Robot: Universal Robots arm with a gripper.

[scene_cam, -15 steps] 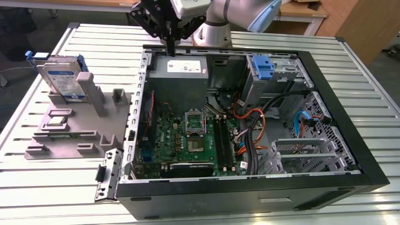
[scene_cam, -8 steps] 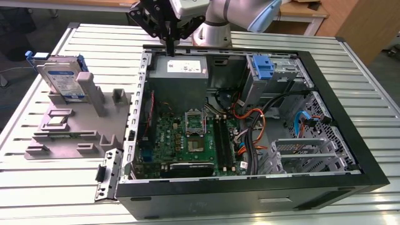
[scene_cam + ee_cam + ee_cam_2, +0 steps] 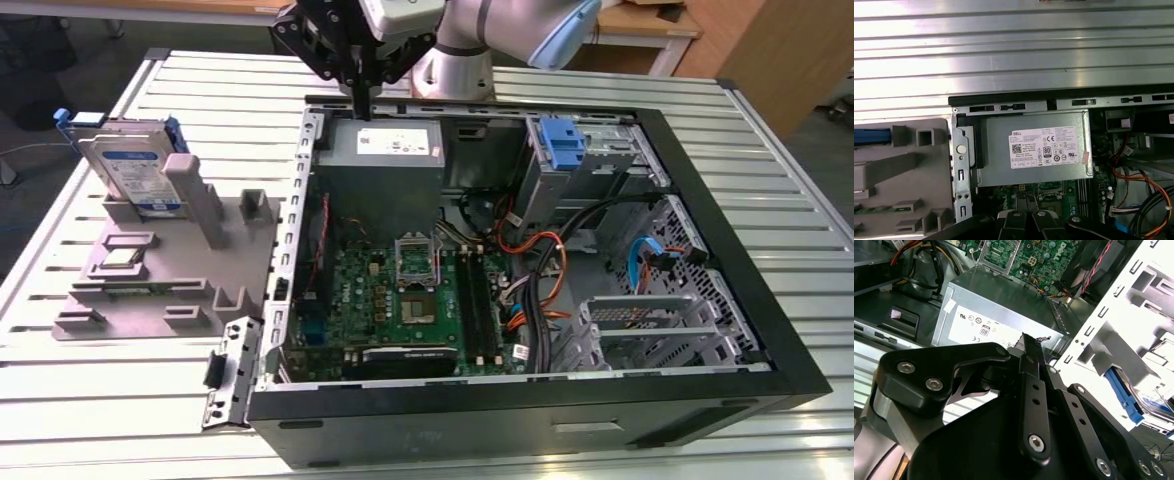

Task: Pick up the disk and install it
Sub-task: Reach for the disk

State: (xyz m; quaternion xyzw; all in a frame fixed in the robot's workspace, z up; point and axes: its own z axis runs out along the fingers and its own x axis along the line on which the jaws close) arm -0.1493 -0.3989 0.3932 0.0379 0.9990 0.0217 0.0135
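The gripper (image 3: 360, 108) hangs with its fingers pressed together and nothing between them, just above the rim of the computer case (image 3: 534, 425). The disk (image 3: 134, 165) stands upright in a grey holder (image 3: 147, 300) outside the case, untouched. Risk: a closed approach could knock the disk over instead of straddling it.

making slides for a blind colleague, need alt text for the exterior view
The gripper hangs empty and shut over the power supply at the far edge of an open computer case on a slatted metal table. At the exterior view's left, outside the case, the disk stands upright in a grey holder.
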